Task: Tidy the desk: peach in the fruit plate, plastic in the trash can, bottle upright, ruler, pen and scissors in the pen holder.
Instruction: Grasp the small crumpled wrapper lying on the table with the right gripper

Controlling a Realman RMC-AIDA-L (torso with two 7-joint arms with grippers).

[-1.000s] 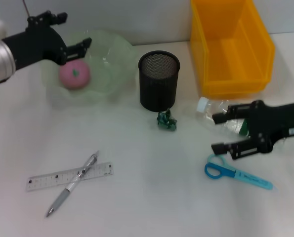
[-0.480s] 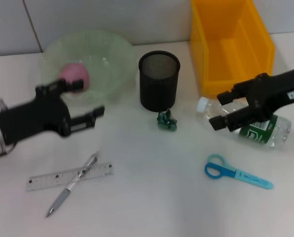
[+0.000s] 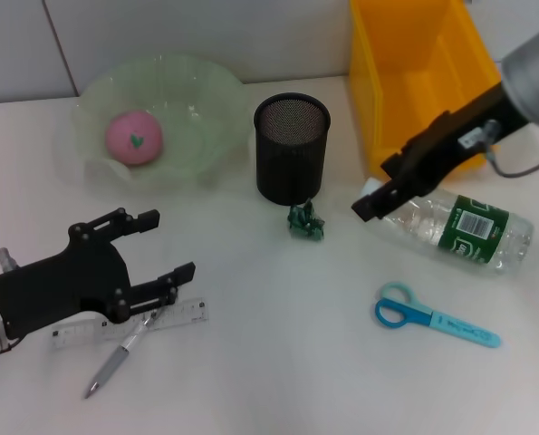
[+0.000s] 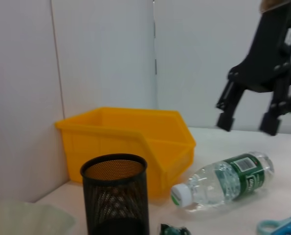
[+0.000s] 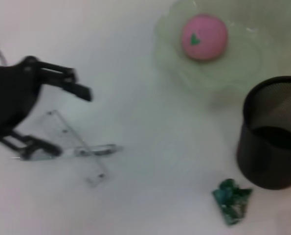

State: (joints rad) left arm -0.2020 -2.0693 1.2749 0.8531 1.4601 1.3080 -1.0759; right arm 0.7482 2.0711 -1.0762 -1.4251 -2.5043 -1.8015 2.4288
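Peach point(image 3: 134, 137) sits alone in the green fruit plate point(image 3: 206, 100); the mesh pen holder point(image 3: 291, 149) and yellow trash can point(image 3: 414, 100) hold nothing visible. On the surface point(image 3: 278, 362) lie one bottle point(image 3: 450, 227), scissors point(image 3: 437, 319), ruler point(image 3: 192, 313), pen point(image 3: 115, 361) and plastic scrap point(image 3: 305, 222). Left claw point(image 3: 165, 245) is spread above the ruler; right claw point(image 4: 248, 120), spread, hovers over the bottle.

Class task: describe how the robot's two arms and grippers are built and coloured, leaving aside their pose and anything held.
Both grippers are matte black, angular, with two slim flat fingers each. The left gripper sits on a silver cylindrical wrist. The right gripper joins a grey cylindrical arm segment, carries a small white label and trails a thin dark cable.
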